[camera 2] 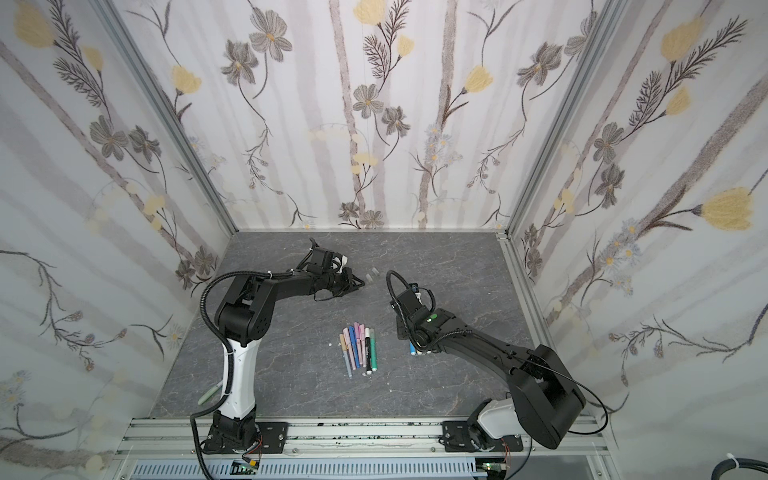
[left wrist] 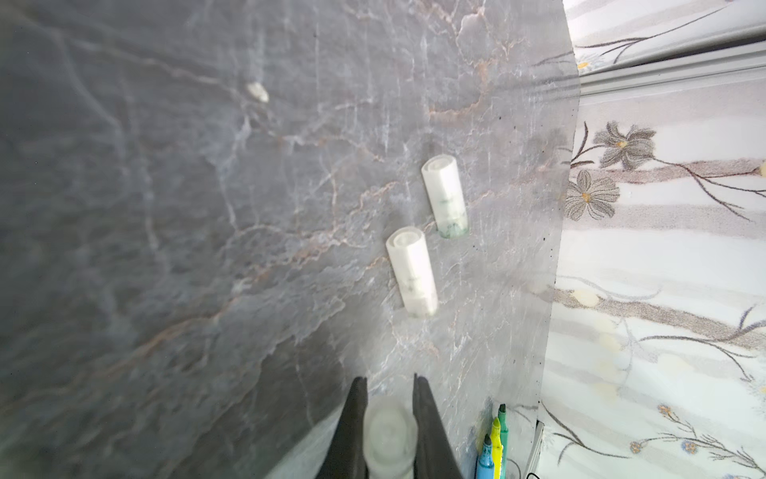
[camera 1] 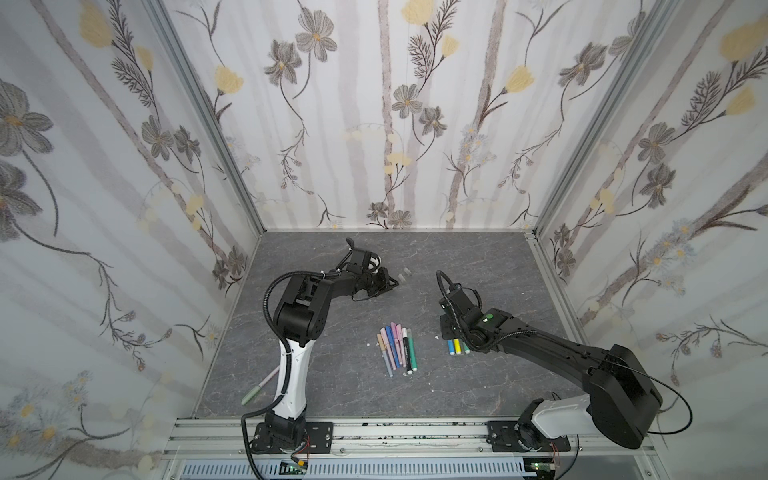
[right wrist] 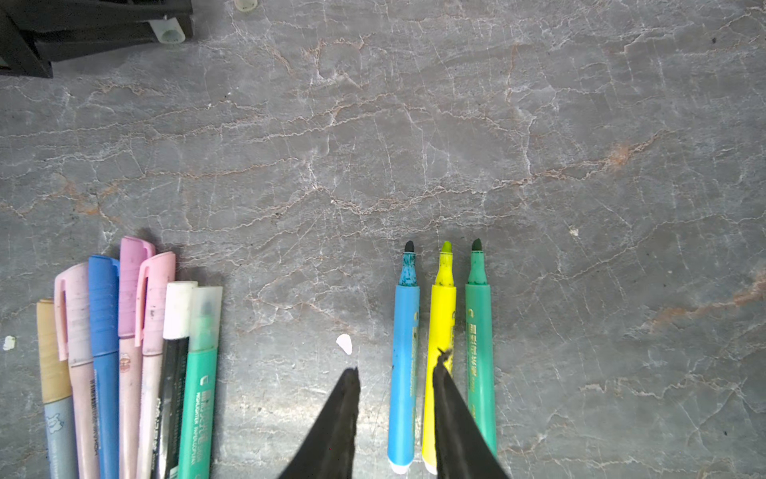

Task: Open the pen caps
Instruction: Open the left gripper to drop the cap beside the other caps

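Note:
A frosted pen cap is pinched between the fingers of my left gripper, which is shut on it and hovers low at the back of the table. Just beyond it, two more frosted pen caps lie side by side on the marble. My right gripper is open. Its fingers straddle an uncapped blue pen, and one finger overlaps the uncapped yellow pen beside an uncapped green pen. A bunch of capped pens lies to the side and shows in both top views.
A lone pale green and pink pen lies at the table's left edge beside the left arm's base. Small white scraps dot the grey marble table. Wallpapered walls close in the back and both sides.

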Tool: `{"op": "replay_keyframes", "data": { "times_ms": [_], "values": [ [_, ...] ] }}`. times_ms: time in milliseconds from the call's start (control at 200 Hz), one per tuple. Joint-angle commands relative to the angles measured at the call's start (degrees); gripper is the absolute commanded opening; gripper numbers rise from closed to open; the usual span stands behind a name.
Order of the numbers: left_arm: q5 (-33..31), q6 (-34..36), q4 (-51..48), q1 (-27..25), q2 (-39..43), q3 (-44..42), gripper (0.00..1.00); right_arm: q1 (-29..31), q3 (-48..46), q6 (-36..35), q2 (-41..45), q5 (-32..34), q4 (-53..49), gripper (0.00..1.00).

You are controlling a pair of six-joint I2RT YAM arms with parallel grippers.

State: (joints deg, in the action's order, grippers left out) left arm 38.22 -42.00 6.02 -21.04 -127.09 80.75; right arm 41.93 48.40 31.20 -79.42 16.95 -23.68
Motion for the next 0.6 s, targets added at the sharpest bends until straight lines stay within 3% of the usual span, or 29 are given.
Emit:
{"op": "replay_keyframes", "data": {
  "times_ms": [0, 595],
  "values": [
    [-0.1, 0.0, -0.5, 0.0, -1.3, 2.4, 0.05, -0.1, -0.7, 0.0, 0.6, 0.7, 0.3, 0.31],
    [0.1, -0.6, -2.1, -0.1, -4.2, 5.6, 0.22, -1.1, -1.8, -1.0, 0.3, -0.5, 1.6, 0.31]
  ]
}}
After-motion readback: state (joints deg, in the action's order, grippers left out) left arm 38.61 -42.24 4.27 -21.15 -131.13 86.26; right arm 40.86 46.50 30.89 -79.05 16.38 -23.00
